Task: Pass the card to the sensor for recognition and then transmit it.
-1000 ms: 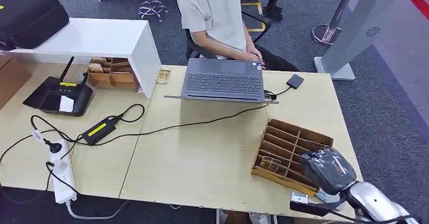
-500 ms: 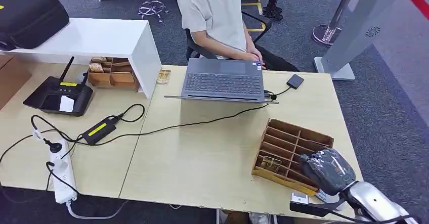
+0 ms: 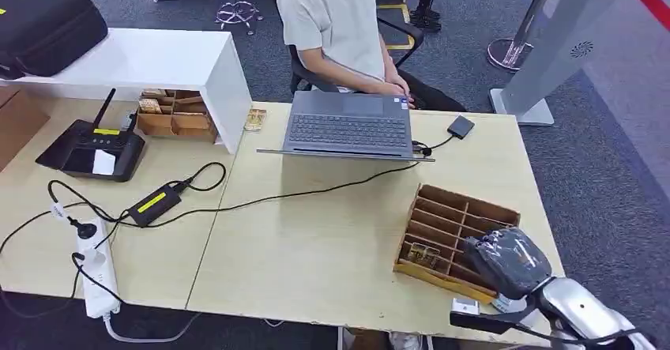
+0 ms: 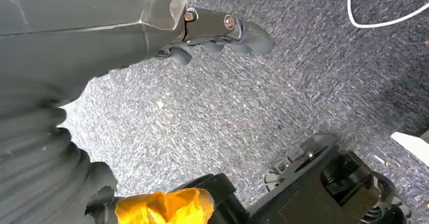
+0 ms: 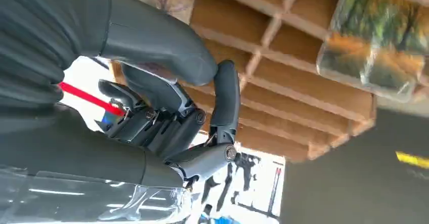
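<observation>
My right hand (image 3: 510, 261) hovers over the near right corner of the wooden compartment box (image 3: 450, 220) on the table. In the right wrist view its fingers (image 5: 222, 102) curl toward the thumb, in front of the box's slots (image 5: 303, 82). Whether the card is pinched is unclear. A small black reader (image 3: 461, 126) lies beside the laptop (image 3: 351, 125), wired to it. My left hand (image 4: 217, 29) hangs over the carpet, holding nothing.
A person (image 3: 336, 22) sits behind the laptop. At the left are a black device with antenna (image 3: 91, 148), a power brick (image 3: 156, 202), a power strip (image 3: 95, 267), cables and a white shelf (image 3: 158, 62). A patterned packet (image 3: 423, 254) lies in the box.
My right hand has shifted slightly left and higher over the box's near corner. Nothing else has moved.
</observation>
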